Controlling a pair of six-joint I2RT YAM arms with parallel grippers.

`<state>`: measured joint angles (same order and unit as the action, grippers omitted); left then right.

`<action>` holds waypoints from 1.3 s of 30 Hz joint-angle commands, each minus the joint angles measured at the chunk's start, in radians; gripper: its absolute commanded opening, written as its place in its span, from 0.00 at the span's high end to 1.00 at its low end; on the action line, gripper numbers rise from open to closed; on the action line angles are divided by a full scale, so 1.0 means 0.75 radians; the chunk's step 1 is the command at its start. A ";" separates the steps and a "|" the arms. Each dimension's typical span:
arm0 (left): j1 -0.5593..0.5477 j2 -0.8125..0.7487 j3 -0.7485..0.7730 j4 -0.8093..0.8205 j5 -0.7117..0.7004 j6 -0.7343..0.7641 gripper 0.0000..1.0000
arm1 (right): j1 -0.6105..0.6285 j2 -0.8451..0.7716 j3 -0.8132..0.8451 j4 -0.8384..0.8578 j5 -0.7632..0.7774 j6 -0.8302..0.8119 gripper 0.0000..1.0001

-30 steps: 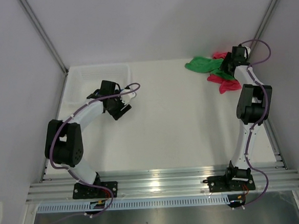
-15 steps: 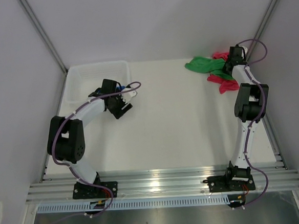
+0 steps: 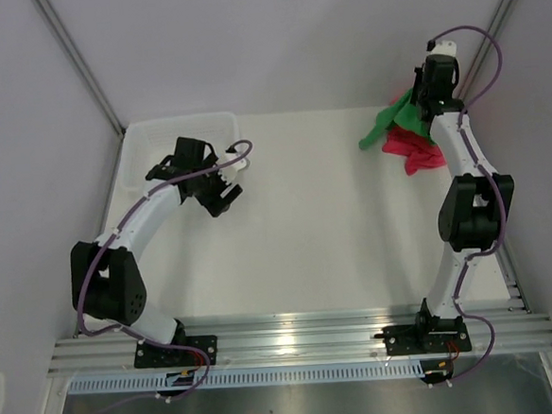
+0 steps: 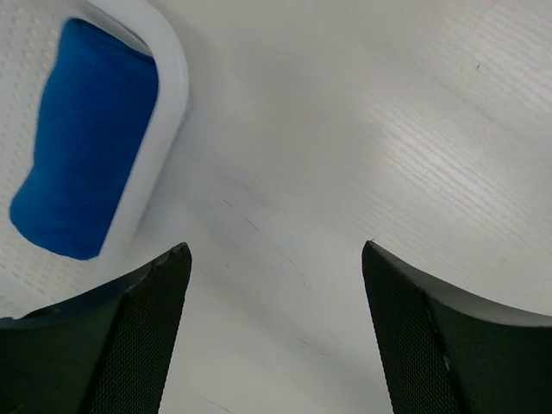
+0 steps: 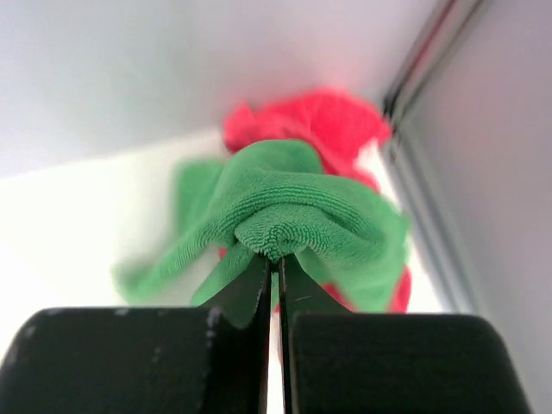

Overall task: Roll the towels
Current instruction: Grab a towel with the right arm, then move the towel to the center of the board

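Fingers of the right arm [image 5: 371, 362] are pinched shut on a bunched fold of the green towel [image 5: 293, 203], held up over the pink towel [image 3: 414, 150] at the far right corner of the surface [image 3: 324, 222]. The left arm's fingers [image 4: 129, 345] stand open and empty beside the basket [image 4: 168, 95], where the blue towel [image 4: 86, 147] lies rolled. The green towel likely needs carrying clear toward the middle and spreading flat before rolling.
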<state>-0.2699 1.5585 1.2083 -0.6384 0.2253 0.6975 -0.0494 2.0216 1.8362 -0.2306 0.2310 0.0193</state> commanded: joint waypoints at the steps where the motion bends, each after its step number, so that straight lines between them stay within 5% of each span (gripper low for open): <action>1: -0.010 -0.086 0.150 -0.069 0.096 -0.091 0.17 | 0.039 -0.216 0.000 0.146 0.034 -0.142 1.00; 10: -0.012 -0.117 0.640 -0.253 0.186 -0.267 0.08 | 0.213 -0.584 0.053 0.215 -0.148 -0.228 1.00; 16: -0.010 -0.164 0.951 -0.264 0.262 -0.335 0.01 | 0.401 -0.819 -0.006 0.132 -0.647 -0.228 1.00; 21: -0.006 -0.215 0.952 -0.124 0.215 -0.623 0.00 | 0.436 -0.959 -0.270 0.209 -1.132 -0.067 1.00; 28: -0.008 -0.262 0.678 -0.180 0.540 -0.450 0.02 | 0.438 -0.908 -0.693 0.117 -1.055 -0.005 0.99; 31: -0.045 -0.278 0.498 -0.147 0.400 -0.399 0.06 | 0.428 -0.775 -0.832 0.138 -0.910 0.052 0.58; 32: -0.071 -0.272 0.443 -0.159 0.336 -0.356 0.09 | 0.424 -0.730 -0.851 0.136 -0.806 0.111 0.36; 33: -0.134 -0.266 0.386 -0.167 0.184 -0.291 0.11 | 0.412 -0.627 -0.851 0.115 -0.762 0.128 0.27; 39: -0.256 -0.237 0.116 -0.141 0.025 -0.216 0.17 | 0.377 -0.496 -0.787 -0.187 -0.248 0.183 0.22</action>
<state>-0.4419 1.3922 1.3491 -0.7677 0.3252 0.4801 0.2417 1.7226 1.2079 -0.2905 -0.2096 0.1204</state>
